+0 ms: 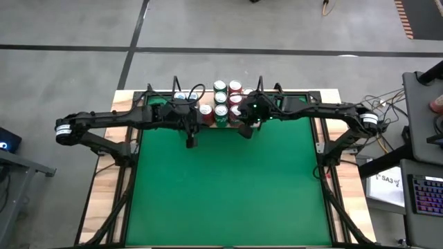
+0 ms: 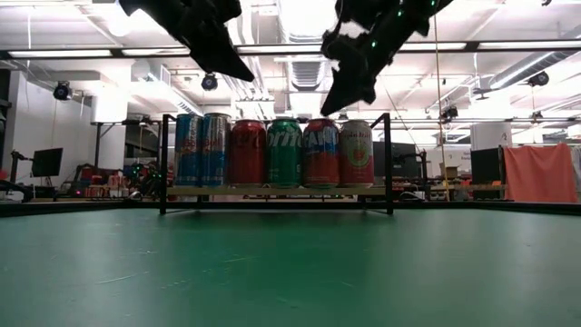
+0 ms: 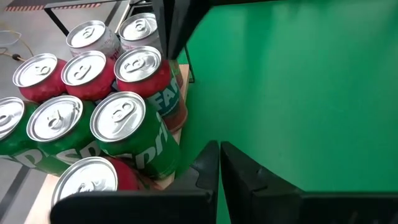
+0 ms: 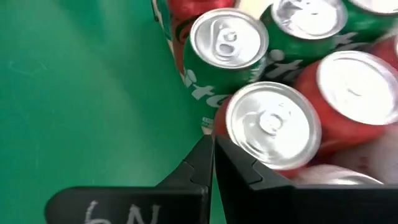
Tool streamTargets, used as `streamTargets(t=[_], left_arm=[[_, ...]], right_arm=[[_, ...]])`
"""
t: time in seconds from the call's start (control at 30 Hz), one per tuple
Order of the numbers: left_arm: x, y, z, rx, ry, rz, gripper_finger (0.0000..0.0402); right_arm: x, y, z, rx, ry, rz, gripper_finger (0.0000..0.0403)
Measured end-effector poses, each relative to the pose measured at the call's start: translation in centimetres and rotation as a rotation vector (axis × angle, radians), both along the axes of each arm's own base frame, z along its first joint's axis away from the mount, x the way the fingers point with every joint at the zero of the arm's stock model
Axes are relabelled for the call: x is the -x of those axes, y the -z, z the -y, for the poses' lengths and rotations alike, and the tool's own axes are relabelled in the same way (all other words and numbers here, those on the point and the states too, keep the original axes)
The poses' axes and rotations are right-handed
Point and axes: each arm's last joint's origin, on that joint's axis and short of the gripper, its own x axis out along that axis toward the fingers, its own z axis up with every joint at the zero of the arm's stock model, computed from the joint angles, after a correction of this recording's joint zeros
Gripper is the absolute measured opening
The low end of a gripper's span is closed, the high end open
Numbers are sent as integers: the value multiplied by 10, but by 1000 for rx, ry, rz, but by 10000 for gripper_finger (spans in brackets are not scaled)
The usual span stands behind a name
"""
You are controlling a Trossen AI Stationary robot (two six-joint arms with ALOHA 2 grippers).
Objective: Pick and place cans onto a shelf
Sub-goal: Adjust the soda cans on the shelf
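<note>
Surface: green-topped, wood-edged surface [image 1: 228,187], bare green across its near and middle parts.
Shelf: flat light-wood board with thin black wire uprights [image 2: 277,190], standing at the far edge of the surface, midway between the two arms.
Cans: small cylindrical drink cans with silver tops [image 2: 272,153], upright and packed close together on the shelf; in the low view the front row reads two blue, one red, one green, one red, one red-and-white from left to right. The high view shows further rows behind them [image 1: 223,100].
Green can: green-bodied can with white lettering [image 3: 134,134] at the shelf's front edge, touching red cans on both sides; it also shows in the right wrist view [image 4: 225,53].
Left claw: dark two-finger left claw [image 1: 190,142], fingers pressed together and holding nothing, hanging over the green top just in front of the shelf's left half; its fingertips [image 3: 208,163] meet with no gap.
Right claw: dark two-finger right claw [image 1: 245,131], fingers likewise pressed together and empty, just in front of the shelf's right half, near a red can [image 4: 273,127] but not touching it.
Height: in the low view both claws hang above the can tops.
</note>
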Motion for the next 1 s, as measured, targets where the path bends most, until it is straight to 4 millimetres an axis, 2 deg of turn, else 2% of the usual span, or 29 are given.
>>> streamTargets(t=[0.27, 0.57, 0.8, 1.0], left_arm=[[-1, -1, 1, -1, 4, 19, 0], [-3, -2, 6, -2, 24, 24, 0], [-1, -4, 8, -3, 27, 29, 0], [10, -12, 10, -9, 20, 40, 0]], right_arm=[[20, -30, 8, 53, 148, -60, 9], [32, -25, 25, 26, 212, -135, 9], [31, -25, 25, 25, 208, -134, 9], [34, -32, 20, 26, 207, -107, 9]])
